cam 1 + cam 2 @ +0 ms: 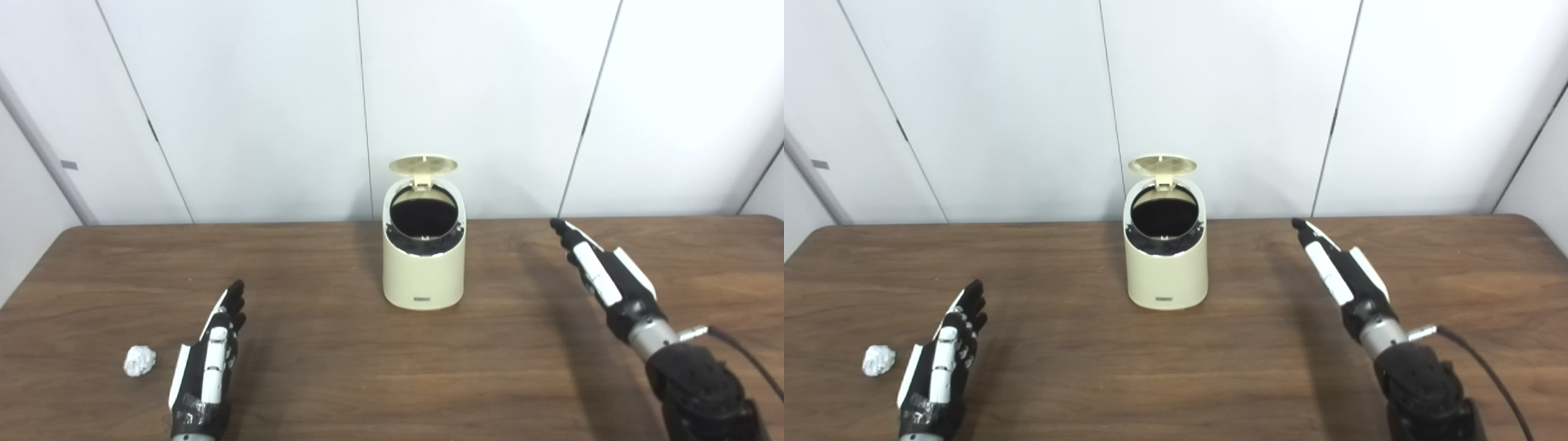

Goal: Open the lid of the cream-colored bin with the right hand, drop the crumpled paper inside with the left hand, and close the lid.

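Observation:
The cream-colored bin [423, 269] stands at the middle of the table, toward the back. Its round lid [423, 165] is tipped up and open, and the dark inside shows. A crumpled white paper ball [139, 360] lies on the table at the front left. My left hand [211, 361] is open, fingers straight, raised just right of the paper and apart from it. My right hand [603, 272] is open and empty, raised over the table to the right of the bin, well clear of it.
The brown wooden table [343, 367] runs across the view, with white wall panels behind its back edge. A cable [744, 355] trails from my right wrist.

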